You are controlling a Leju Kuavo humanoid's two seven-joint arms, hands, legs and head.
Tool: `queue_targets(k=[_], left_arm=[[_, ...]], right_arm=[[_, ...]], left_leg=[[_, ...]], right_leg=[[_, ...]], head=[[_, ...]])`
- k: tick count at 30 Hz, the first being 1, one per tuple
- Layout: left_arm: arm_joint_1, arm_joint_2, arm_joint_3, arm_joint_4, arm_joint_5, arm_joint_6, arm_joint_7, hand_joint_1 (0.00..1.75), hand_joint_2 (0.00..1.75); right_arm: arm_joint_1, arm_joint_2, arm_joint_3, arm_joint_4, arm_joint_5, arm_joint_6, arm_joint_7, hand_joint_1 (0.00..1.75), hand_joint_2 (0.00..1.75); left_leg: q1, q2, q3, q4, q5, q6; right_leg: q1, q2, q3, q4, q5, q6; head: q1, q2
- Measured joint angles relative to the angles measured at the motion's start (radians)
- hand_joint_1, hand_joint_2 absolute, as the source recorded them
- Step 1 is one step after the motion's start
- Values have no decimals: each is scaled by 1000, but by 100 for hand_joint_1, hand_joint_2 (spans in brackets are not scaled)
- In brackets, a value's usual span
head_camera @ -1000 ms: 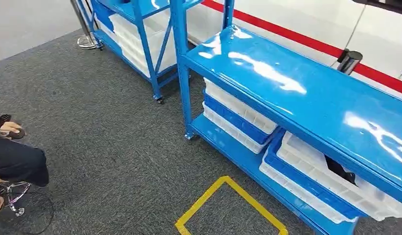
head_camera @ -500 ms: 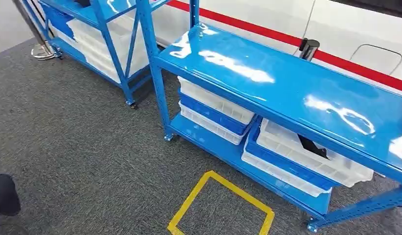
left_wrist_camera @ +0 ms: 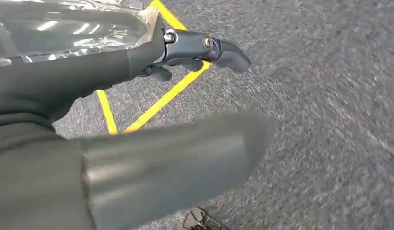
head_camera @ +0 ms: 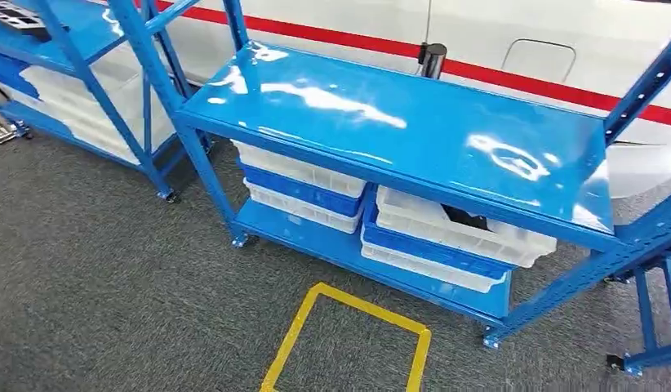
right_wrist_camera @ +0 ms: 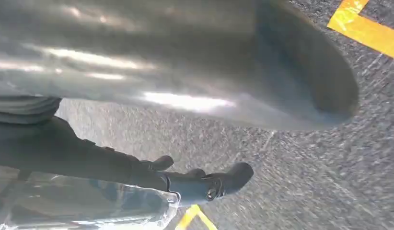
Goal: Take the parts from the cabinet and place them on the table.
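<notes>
A blue rack with a bare glossy top [head_camera: 397, 122] stands ahead in the head view. On its lower shelf sit stacked white and blue bins [head_camera: 304, 189], and a dark part [head_camera: 467, 217] lies in the right-hand top bin [head_camera: 455, 233]. My left hand [left_wrist_camera: 89, 76] hangs over the carpet, its dark fingers [left_wrist_camera: 204, 45] stretched out and apart from the thumb, with floor showing between them. My right hand [right_wrist_camera: 113, 163] hangs the same way, fingers [right_wrist_camera: 214, 184] extended. Clear shiny plastic [left_wrist_camera: 65, 28] lies along the far side of each hand's fingers.
A yellow tape square [head_camera: 348, 343] marks the grey carpet in front of the rack. A second blue rack [head_camera: 79, 73] with bins stands at the left, a third rack's legs [head_camera: 651, 278] at the right. A white wall with a red stripe [head_camera: 512, 77] runs behind.
The camera has turned to the right: the rack has slid left to the picture's centre, and the person at the left edge has passed from view. Nothing on the racks has moved.
</notes>
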Motion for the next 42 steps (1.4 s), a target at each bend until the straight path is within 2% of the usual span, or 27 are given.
queue_targets(k=[2, 3, 4, 5, 9, 10, 12, 13, 15, 16, 18, 20, 21, 22, 25, 26, 27, 28, 29, 30, 32, 35, 36, 37, 39, 40, 42], left_arm=[[1, 1, 0, 0, 2, 0, 1, 0, 175], [1, 1, 0, 0, 2, 1, 2, 0, 175], [0, 2, 0, 0, 1, 1, 3, 0, 175], [-1, 5, 0, 0, 1, 1, 4, 0, 175], [-4, 5, 0, 0, 2, 2, 5, 0, 175], [-4, 3, 0, 0, 2, 2, 5, 0, 175], [-5, 3, 0, -1, 2, 2, 5, 0, 175], [-4, 3, 0, -1, 2, 2, 5, 0, 175], [-1, 3, 0, -1, 2, 2, 5, 0, 175], [-1, 4, 0, -1, 2, 2, 6, 0, 175], [-2, 3, 0, 0, -1, 2, 6, 0, 175], [-2, 2, 0, -1, -5, 1, 7, 0, 175], [-2, 6, 0, -2, -8, 1, 7, 0, 175], [-1, 5, 0, -1, -11, -1, 8, 0, 175], [-10, 7, 0, -1, -12, -5, 10, 0, 175], [-11, 7, 0, -1, -13, -5, 10, 0, 175], [-10, 9, 0, -1, -13, -5, 10, 0, 175], [-7, 11, 0, -1, -13, -5, 10, 0, 175], [-4, 12, 0, -1, -13, -5, 10, 0, 0], [-1, 13, 0, -1, -13, -5, 10, 0, 0], [1, 14, 0, -1, -13, -5, 9, 0, 0], [-1, 18, 0, -1, -17, -5, 8, 0, 0], [-1, 19, 0, -1, -18, -5, 8, 0, 0], [-3, 19, 0, -1, -21, -5, 9, 0, 0], [-4, 17, 0, -1, -23, -5, 12, 0, 0], [-4, 18, 0, -1, -23, -5, 14, 0, 0], [-3, 21, 0, -1, -24, -5, 16, 0, 0]], right_arm=[[3, 0, -2, 0, 1, 0, 0, 0, 0], [2, 0, -3, 0, 3, 0, 0, 0, 0], [1, 0, -3, 0, 6, 0, 0, 0, 0], [-1, 0, -4, 0, 6, 0, 1, 0, 0], [2, 0, -6, 0, 7, 0, 2, 0, 0], [3, -3, -8, 0, 7, 0, 3, 0, 0], [3, 0, -8, 0, 7, 0, 3, 0, 0], [0, 0, -8, 0, 7, 0, 3, 0, 0], [-1, -2, -8, 0, 7, 0, 3, 0, 0], [1, -2, -8, 0, 7, 0, 4, 0, 0], [5, -3, -9, 0, 6, 0, 7, 0, 0], [3, -6, -10, 0, 5, 0, 8, 0, 0], [-1, -3, -10, 0, 4, 0, 8, 0, 0], [-4, -3, -11, 0, 2, 0, 7, 0, 0], [3, -4, -19, 0, 3, -1, 6, 0, 0], [3, -4, -23, 0, 6, -2, 6, 0, 0], [3, -4, -25, 0, 8, -3, 6, 0, 0], [1, -3, -27, 0, 11, -5, 4, 0, 0], [-1, -2, -28, 0, 13, -5, 2, 0, 0], [0, 0, -29, 0, 15, -6, 0, 0, 0], [3, 0, -32, 0, 24, -12, 0, 0, 0], [4, -1, -38, 0, 26, -19, -1, 0, 0], [3, -1, -42, 0, 26, -19, -2, 0, 0], [2, -1, -43, 0, 26, -19, -2, 0, 0], [3, -7, -50, 0, 26, -22, -2, 0, 0], [3, -6, -53, 0, 26, -23, -2, 0, 175], [2, -5, -54, 0, 27, -24, -2, 0, 175]], left_leg=[[0, -2, 14, -60, 68, 3], [1, -9, 57, -161, 132, 6], [4, -39, 100, -260, 182, 10], [5, -77, 111, -289, 167, 12], [-11, -40, 111, -295, 176, 32], [-2, -26, 113, -311, 186, 43], [-3, -6, 115, -321, 193, 57], [-4, 9, 113, -321, 193, 58], [-6, 39, 111, -320, 192, 59], [-5, 51, 110, -320, 192, 58], [-1, 74, 113, -320, 190, 53], [2, 95, 121, -317, 183, 41], [-9, 105, 122, -310, 175, 29], [-9, 113, 127, -311, 171, 22], [-3, 145, 144, -317, 166, 4], [5, 102, 142, -305, 154, -7], [7, 46, 125, -266, 118, -8], [6, 18, 96, -197, 73, -7], [6, 4, 55, -109, 29, -8], [6, 0, 17, -33, 3, -7], [6, -1, -7, -9, 27, -2], [6, -8, 84, -237, 172, 9], [6, -27, 101, -284, 176, 14], [3, -24, 97, -292, 178, 14], [-1, -21, 97, -296, 182, 9], [-9, -21, 96, -296, 182, 14], [-15, -21, 96, -296, 183, 22]], right_leg=[[1, 30, 3, 2, 0, 0], [1, 48, 5, 3, 0, 1], [1, 63, 5, 6, -1, 1], [9, 72, 0, 9, -2, 5], [3, 104, -26, 2, 8, 31], [14, 110, -23, 6, 6, 39], [14, 26, -58, 76, -37, 29], [10, 3, -100, 155, -78, 24], [7, -8, -173, 311, -136, 27], [4, -11, -183, 335, -138, 36], [-7, -22, -123, 229, -92, 65], [-15, -81, -9, 32, -32, 88], [-9, -120, 3, 0, -20, 80], [-6, -103, 7, 2, -13, 64], [-3, -68, -5, 4, -16, 37], [-23, -55, 5, 3, -12, 29], [-19, -46, 3, 3, -9, 22], [-17, -35, 2, 3, -7, 15], [-12, -22, 0, 4, -6, 11], [-9, -7, -1, 4, -7, 11], [-4, 10, 2, 5, -7, 10], [-3, 34, 11, 5, -9, 10], [0, 38, 8, 7, -10, 12], [10, 41, 2, 9, -13, 18], [19, 40, -8, 11, -19, 14], [13, 39, -9, 10, -17, 19], [9, 39, -8, 8, -15, 22]], head=[[0, 0], [0, 0], [0, 0], [0, 0], [0, 0], [1, 0], [6, 0], [9, 0], [8, 0], [9, 0], [9, 0], [10, 0], [13, 0], [11, 0], [3, 0], [1, 0], [-1, 0], [-2, 0], [-2, 0], [-2, 0], [-2, 0], [-2, 0], [-2, 0], [0, 0], [1, 0], [1, 0], [0, 0]])
